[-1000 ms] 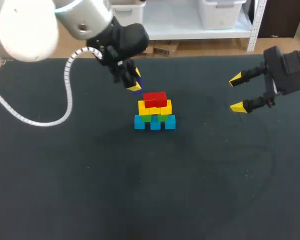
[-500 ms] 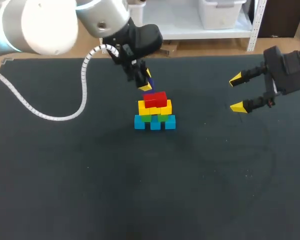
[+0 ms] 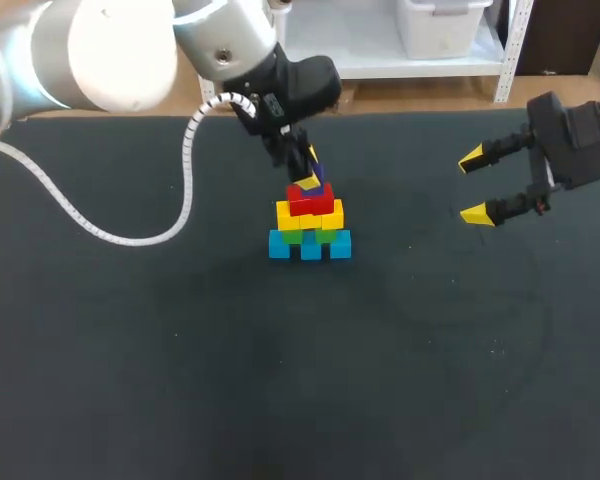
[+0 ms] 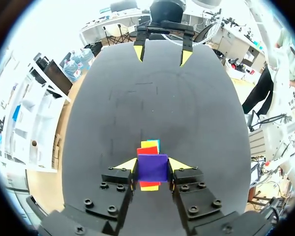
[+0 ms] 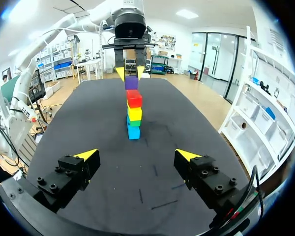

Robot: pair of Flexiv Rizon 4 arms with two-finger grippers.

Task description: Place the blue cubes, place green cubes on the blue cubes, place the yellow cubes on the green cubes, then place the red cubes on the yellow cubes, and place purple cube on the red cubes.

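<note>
With our left gripper (image 4: 152, 163) pinching the purple cube (image 4: 152, 169) over the red cubes (image 3: 311, 200), we should centre it, lower squarely, then release.

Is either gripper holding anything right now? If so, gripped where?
Left gripper holds the purple cube by two opposite side faces, jaws shut on it, over the red cubes. Right gripper is open and empty.

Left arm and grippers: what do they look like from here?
The left arm is thick, rounded and silver-white, with a white ribbed cable looping off it. The left gripper and right gripper have black bolted bodies and pointed yellow tips.
</note>
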